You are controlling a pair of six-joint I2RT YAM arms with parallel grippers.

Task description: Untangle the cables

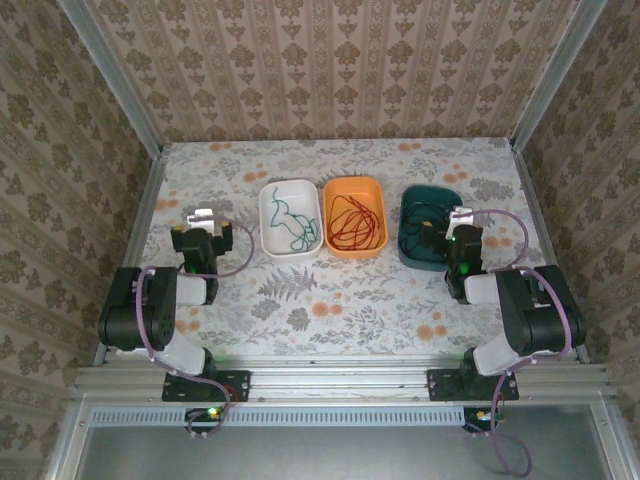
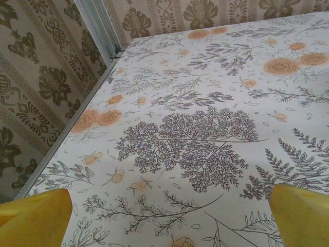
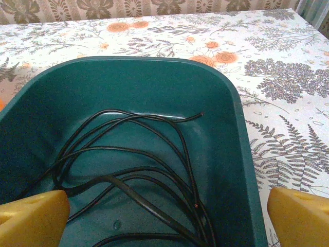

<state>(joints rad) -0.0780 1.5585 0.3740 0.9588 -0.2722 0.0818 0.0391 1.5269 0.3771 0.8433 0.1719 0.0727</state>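
The cables lie apart, one colour to a bin. A green cable (image 1: 290, 222) curls in the white bin (image 1: 268, 198). A red cable (image 1: 355, 222) loops in the orange bin (image 1: 352, 184). A black cable (image 3: 154, 175) coils in the dark green bin (image 3: 241, 170), also in the top view as the dark green bin (image 1: 432, 194). My right gripper (image 3: 164, 216) hangs open over the near part of that bin, its yellow fingertips (image 3: 300, 216) wide apart with nothing between them. My left gripper (image 2: 167, 218) stands open above bare tablecloth, left of the white bin.
The floral tablecloth (image 1: 330, 290) covers the table. Patterned walls and metal posts (image 2: 97, 25) close in the left, back and right sides. A metal rail (image 1: 340, 380) runs along the near edge by the arm bases.
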